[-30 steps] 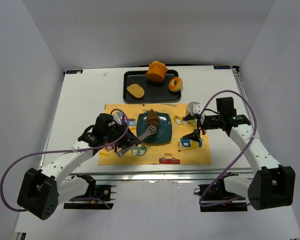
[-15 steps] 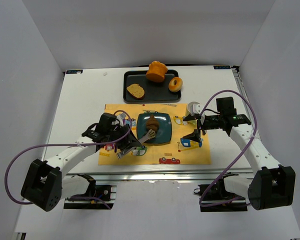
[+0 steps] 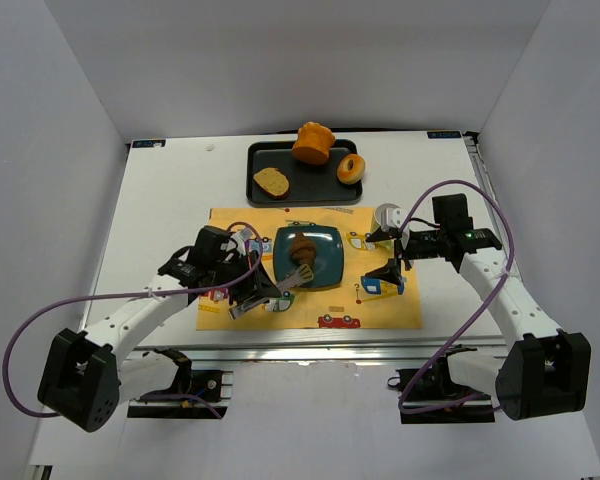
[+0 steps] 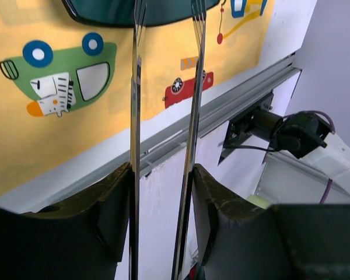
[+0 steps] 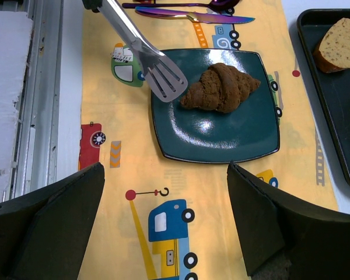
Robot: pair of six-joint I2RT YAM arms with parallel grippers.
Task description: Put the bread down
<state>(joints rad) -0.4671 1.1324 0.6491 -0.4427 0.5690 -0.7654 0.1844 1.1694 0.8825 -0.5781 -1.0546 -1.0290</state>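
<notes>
Here the left arm reaches low from the counter's near-left corner, its pincer (image 4: 162,172) clamped on the tongs (image 5: 163,79), whose parted blades end just beside the bread (image 5: 221,87). The bread lies on the teal plate (image 5: 221,140), mid-counter, on the yellow placemat (image 3: 380,310). Right of the plate, the right pincer (image 3: 385,247) hangs wide over the placemat.

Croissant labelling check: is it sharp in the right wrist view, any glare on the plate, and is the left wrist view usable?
Right wrist: croissant sharp, small glare patches on the plate. Left wrist: croissant out of frame, tongs sharp, fingers dark in shadow.
</notes>
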